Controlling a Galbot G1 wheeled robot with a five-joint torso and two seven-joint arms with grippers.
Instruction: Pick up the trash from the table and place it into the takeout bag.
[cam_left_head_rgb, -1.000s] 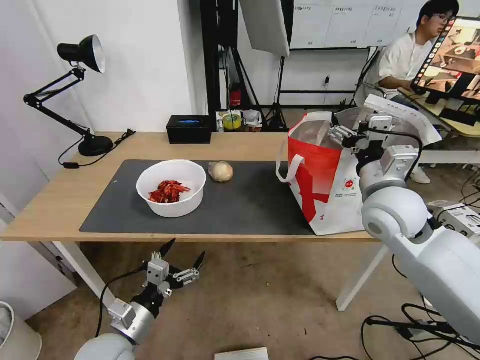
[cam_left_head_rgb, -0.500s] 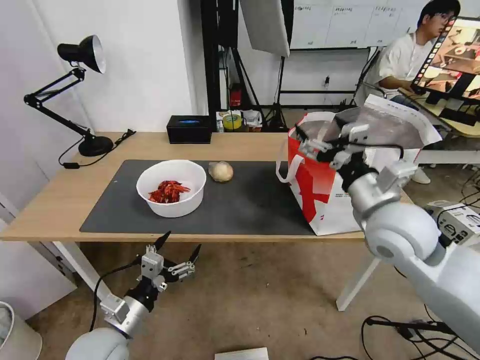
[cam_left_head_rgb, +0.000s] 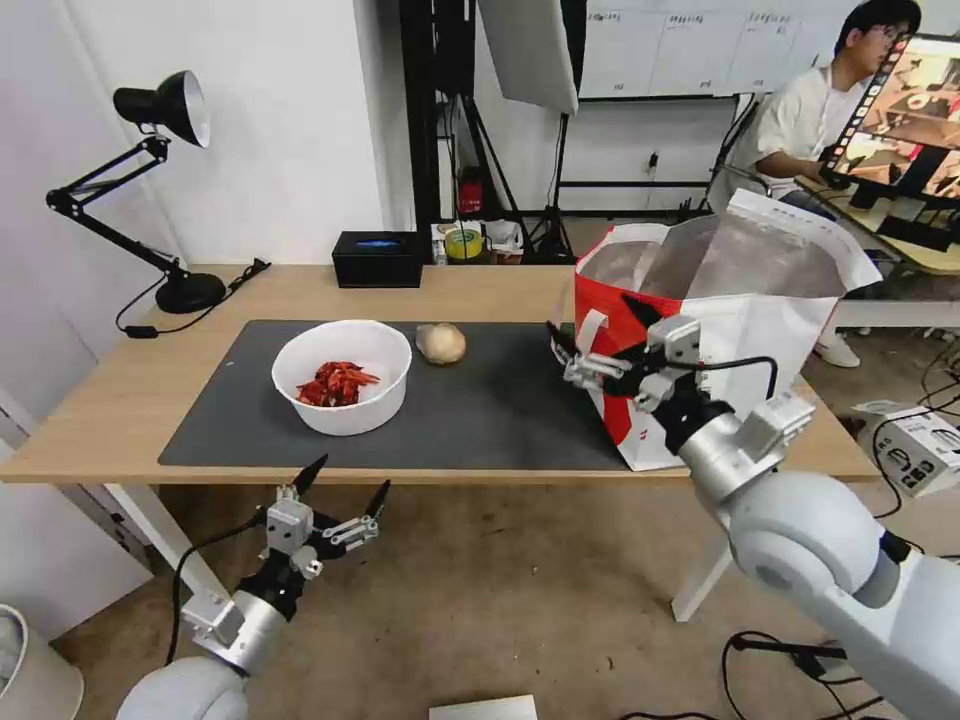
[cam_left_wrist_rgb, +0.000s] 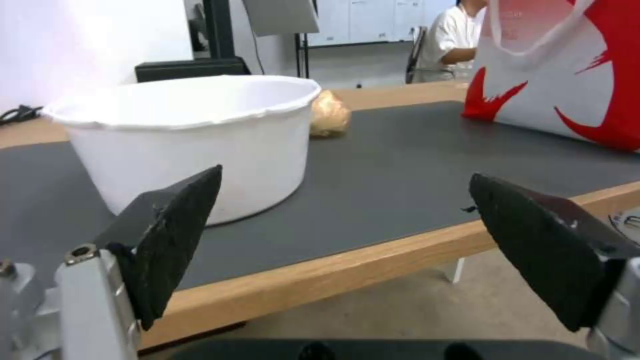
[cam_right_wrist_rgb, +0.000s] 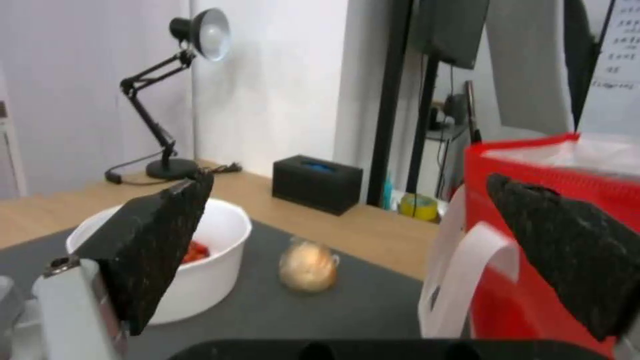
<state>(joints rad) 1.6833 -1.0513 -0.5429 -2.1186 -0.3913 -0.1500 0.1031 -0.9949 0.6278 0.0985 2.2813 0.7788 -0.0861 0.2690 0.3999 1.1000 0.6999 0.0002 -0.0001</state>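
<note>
moved: right gripper (cam_left_head_rgb: 598, 337) is coming down and leftward from the mouth of the tall red-and-white takeout bag with silver foil lining (cam_left_head_rgb: 700, 350); it is now hanging in front of the bag's red left face, over the mat. left gripper (cam_left_head_rgb: 340, 483) is rising a little in front of the table edge.
right gripper: fingers are standing wide apart, holding nothing, pointing toward the beige lump.
left gripper: jaws are spread, empty, hovering in front of the near edge of the long light-wood table (cam_left_head_rgb: 120, 400), roughly in front of the bowl.
bowl: white round bowl of red crayfish shells (cam_left_head_rgb: 343, 375) is sitting on the left half of the large dark grey mat (cam_left_head_rgb: 480, 410).
lump: beige rounded lump (cam_left_head_rgb: 441, 342) is lying on the mat just right of and behind the bowl, apart from it, well left of the bag.
bag: is standing upright and open at the table's right end, partly on the mat, white loop handle (cam_left_head_rgb: 588, 335) hanging down its left face.
background: black desk lamp (cam_left_head_rgb: 150, 180) is standing at the far left corner; black rectangular box (cam_left_head_rgb: 378, 258) is sitting at the far edge.
</note>
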